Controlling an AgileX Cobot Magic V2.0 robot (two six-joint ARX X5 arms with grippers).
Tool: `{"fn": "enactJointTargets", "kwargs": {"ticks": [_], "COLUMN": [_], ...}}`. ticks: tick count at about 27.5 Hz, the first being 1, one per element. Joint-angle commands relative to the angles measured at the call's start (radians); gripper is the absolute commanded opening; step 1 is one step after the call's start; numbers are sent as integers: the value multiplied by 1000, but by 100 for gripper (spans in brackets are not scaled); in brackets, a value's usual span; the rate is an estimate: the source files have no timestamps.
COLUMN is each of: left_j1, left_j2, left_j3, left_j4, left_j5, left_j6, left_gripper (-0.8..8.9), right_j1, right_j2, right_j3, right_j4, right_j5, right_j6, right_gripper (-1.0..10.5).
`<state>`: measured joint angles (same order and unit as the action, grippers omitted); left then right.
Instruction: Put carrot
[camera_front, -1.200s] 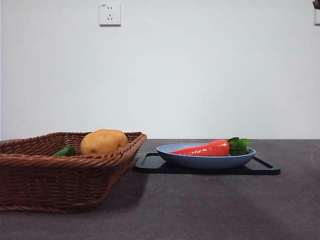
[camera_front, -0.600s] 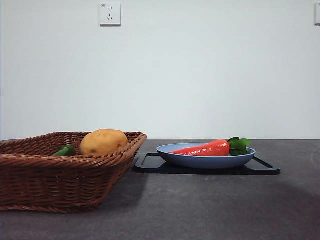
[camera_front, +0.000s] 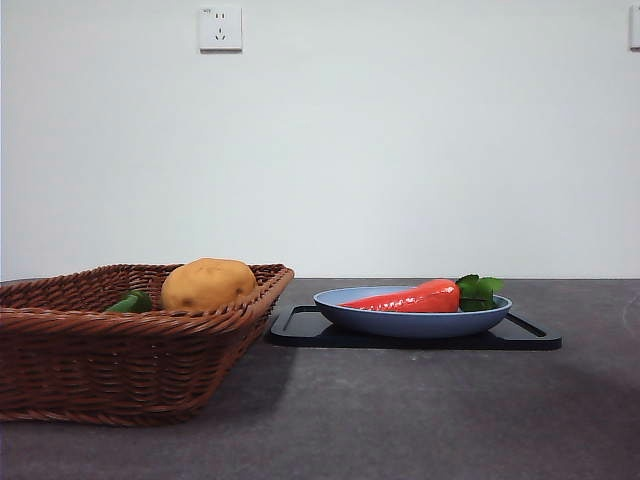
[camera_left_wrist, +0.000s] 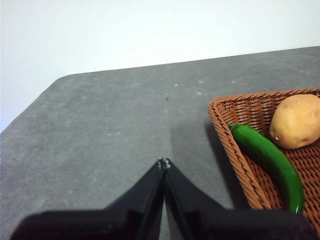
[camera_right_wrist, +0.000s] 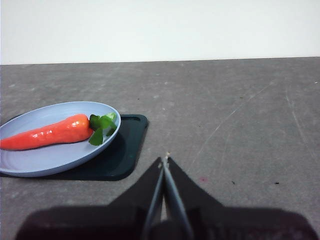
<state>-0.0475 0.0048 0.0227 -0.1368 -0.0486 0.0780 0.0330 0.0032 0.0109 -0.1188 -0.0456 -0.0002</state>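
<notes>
The red-orange carrot (camera_front: 410, 298) (camera_right_wrist: 47, 133) lies on its side in a pale blue plate (camera_front: 410, 322) (camera_right_wrist: 55, 157), green leaves toward the right of the front view. The plate rests on a flat black tray (camera_front: 525, 338) (camera_right_wrist: 125, 150). My right gripper (camera_right_wrist: 164, 159) is shut and empty above bare table, off to the side of the tray, apart from the carrot. My left gripper (camera_left_wrist: 163, 162) is shut and empty over the table beside the wicker basket (camera_left_wrist: 235, 150). Neither arm appears in the front view.
The brown wicker basket (camera_front: 110, 360) stands at the front left, holding a yellow-brown potato (camera_front: 207, 284) (camera_left_wrist: 296, 121) and a green pepper (camera_front: 130, 301) (camera_left_wrist: 267, 160). A white wall with a socket (camera_front: 220, 28) rises behind the dark grey table.
A dark arm tip at the top right corner of the front view one second ago has gone out of the picture. Carrot, plate and basket have not moved.
</notes>
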Motion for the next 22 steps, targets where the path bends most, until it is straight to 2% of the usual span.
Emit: {"fn": "enactJointTargets", "kwargs": {"ticks": [1,22], "left_j1": [3,3], "left_j2": [-3,-3], "left_j3": [-3,-3], "left_j4": [9,9], "left_j5": [1,1], "left_j6": [-6,-6], "left_gripper": [8,8], "right_j1": [0,0], "right_j2": [-4,-3], "right_j3": [-3,-3], "right_j4": [3,-14], "right_j5": [-1,-1], "right_j6": [-6,3], "right_gripper": [4,3]}}
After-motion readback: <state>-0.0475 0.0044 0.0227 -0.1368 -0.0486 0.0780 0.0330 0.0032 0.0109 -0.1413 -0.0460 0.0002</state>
